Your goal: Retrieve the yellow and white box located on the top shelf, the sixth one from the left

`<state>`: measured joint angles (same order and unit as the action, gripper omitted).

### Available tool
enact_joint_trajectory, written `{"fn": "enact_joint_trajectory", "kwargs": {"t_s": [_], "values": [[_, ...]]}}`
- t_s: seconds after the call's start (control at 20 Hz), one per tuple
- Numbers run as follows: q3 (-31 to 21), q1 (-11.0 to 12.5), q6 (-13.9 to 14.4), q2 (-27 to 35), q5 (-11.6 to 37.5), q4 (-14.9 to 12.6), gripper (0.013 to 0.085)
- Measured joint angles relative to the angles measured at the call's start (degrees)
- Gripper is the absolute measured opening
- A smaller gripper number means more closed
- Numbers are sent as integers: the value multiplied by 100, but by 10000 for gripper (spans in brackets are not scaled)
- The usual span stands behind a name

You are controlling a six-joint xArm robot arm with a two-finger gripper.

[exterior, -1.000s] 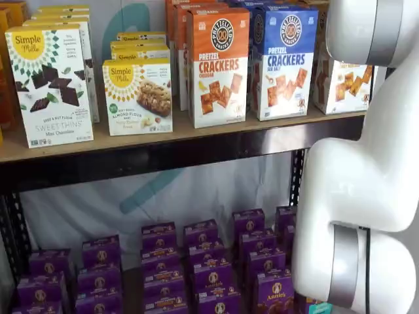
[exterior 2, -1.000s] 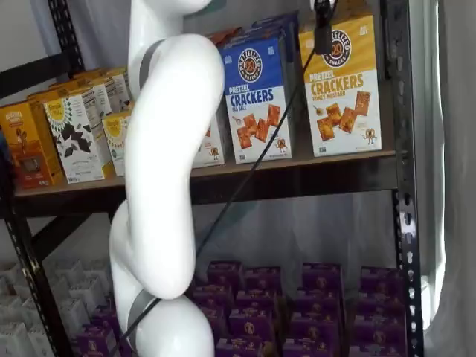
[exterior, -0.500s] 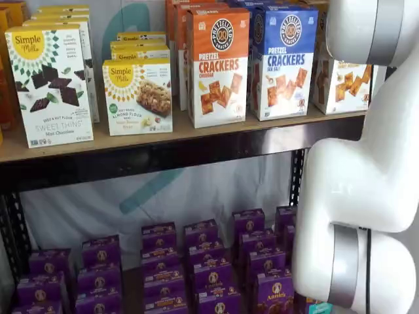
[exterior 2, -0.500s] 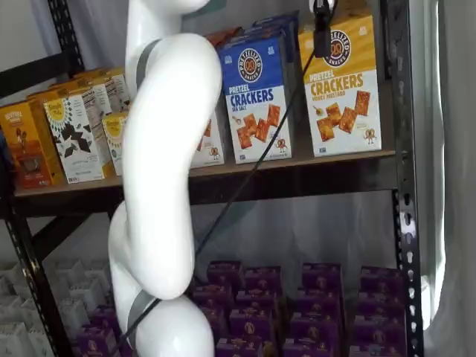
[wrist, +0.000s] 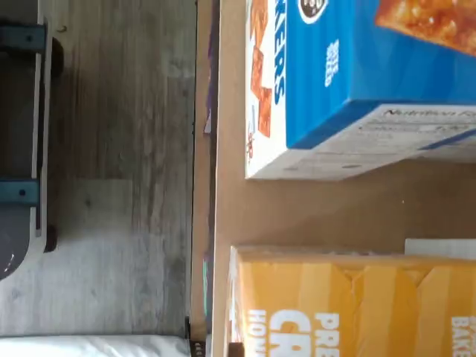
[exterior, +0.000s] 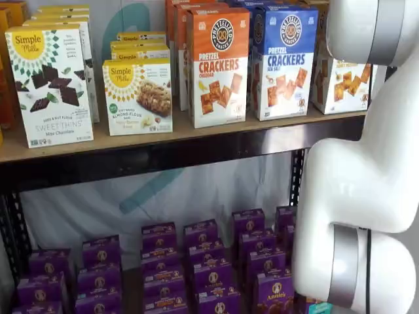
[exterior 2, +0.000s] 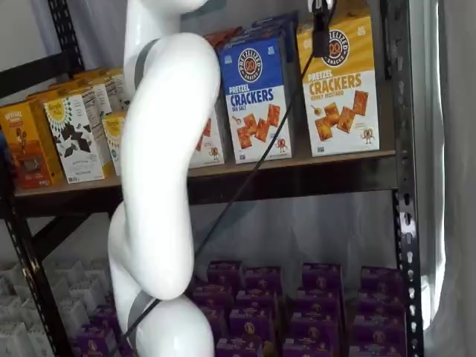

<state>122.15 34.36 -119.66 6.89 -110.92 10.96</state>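
The yellow and white box (exterior 2: 340, 85) stands at the right end of the top shelf (exterior 2: 297, 165), next to the right upright. In a shelf view (exterior: 342, 85) only its white lower part shows behind the arm. The wrist view shows its yellow top (wrist: 349, 305) from above, on the tan board (wrist: 312, 212). My gripper (exterior 2: 321, 33) shows only as a black finger with a cable, hanging from the view's top edge in front of the box's upper part. I cannot tell whether it is open or shut.
A blue-topped crackers box (exterior 2: 255, 97) stands directly beside the yellow one, with a gap showing in the wrist view (wrist: 349, 82). An orange-topped box (exterior: 218, 65) and Simple Mills boxes (exterior: 137, 95) stand further left. Purple boxes (exterior: 203, 261) fill the lower level. The black upright (exterior 2: 398, 149) is close by.
The arm has leaned slightly to the left. The yellow and white box appears a touch further left in both shelf views. The black finger stays in front of its top.
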Motion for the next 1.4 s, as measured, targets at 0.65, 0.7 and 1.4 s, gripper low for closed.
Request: {"fn": "enact_joint_trajectory", "kwargs": {"t_s": [0.65, 0.7, 1.4], "values": [[-716, 98, -152, -753, -57, -137, 570], [-812, 119, -171, -850, -68, -137, 570], [-2495, 285, -446, -2346, -14, -354, 570]]}}
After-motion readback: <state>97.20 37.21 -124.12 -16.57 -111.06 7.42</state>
